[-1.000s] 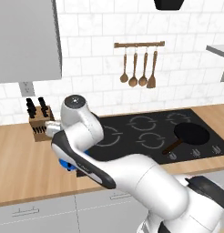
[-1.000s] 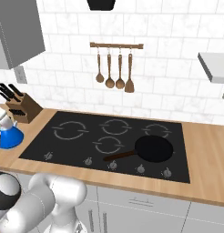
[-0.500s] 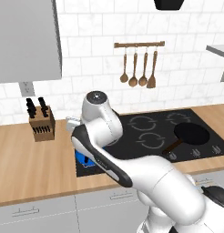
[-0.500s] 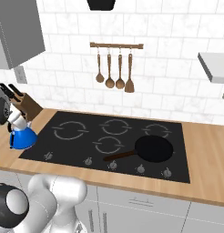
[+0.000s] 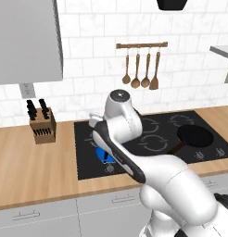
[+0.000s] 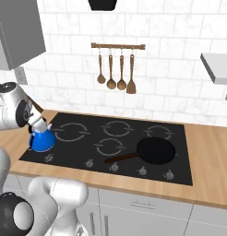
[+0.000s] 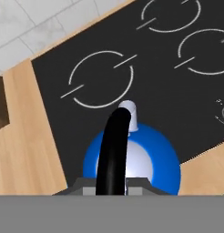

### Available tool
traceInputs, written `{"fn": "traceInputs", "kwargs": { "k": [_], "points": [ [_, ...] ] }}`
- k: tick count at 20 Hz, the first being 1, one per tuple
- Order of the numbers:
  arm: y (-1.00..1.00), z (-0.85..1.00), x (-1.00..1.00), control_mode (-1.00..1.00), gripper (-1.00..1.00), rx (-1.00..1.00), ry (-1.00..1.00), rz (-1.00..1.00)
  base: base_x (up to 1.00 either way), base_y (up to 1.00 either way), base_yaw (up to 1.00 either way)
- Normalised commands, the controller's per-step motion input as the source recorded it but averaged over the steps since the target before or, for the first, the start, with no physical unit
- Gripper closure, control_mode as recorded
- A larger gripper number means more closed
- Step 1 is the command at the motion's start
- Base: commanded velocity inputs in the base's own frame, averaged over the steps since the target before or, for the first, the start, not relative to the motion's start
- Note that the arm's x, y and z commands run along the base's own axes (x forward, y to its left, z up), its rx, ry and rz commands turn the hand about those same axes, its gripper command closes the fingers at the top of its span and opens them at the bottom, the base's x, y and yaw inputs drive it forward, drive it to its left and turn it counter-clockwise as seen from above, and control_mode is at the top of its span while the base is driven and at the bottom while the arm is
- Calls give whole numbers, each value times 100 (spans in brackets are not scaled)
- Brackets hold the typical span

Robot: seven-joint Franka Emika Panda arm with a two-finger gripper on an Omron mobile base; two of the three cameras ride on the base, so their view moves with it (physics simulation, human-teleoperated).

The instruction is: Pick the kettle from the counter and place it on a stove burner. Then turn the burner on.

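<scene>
Claw [image 7: 111, 184] clamps the black arched handle, carrying the small bright blue cone-shaped kettle [image 6: 41, 139] over the flat black glass cooktop [image 6: 129, 123], short of the large grey double-ring burner [image 7: 101, 79].

Kettles: 1, blue [image 6: 41, 140], seen at the front left corner of the cooktop.
Cooktops: 1, black glass [image 6: 180, 156].
Burner rings: 4 counted in the right base view; the largest is the left one [image 6: 75, 132].
Control knobs: 5 along the cooktop's front edge, one of them [image 6: 114, 167] in front of the pan handle.
Frying pans: 1, black [image 6: 155, 150].
Knife blocks: 1, wooden [image 5: 42, 126].
Hanging utensils: 4 wooden, on 1 rail [image 6: 118, 46].
Counters: 1 wood-grain worktop [image 5: 32, 162].
Robot arms: 1, white [image 5: 129, 148].
</scene>
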Motion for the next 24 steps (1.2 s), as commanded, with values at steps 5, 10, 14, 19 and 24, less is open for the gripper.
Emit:
{"fn": "traceInputs", "kwargs": {
  "k": [5, 10, 14, 19, 24],
  "points": [
    [-36, 0, 52, -100, 100, 0, 2, -12, 0, 0, 0],
    [-6, 0, 61, -100, 100, 0, 1, -12, 0, 0, 0],
    [0, 0, 55, -100, 100, 0, 2, -10, 0, 0, 0],
    [0, 0, 52, -100, 100, 0, 0, -8, 0, 0, 0],
    [0, 0, 53, -100, 100, 0, 0, -7, 0, 0, 0]
  ]
}}
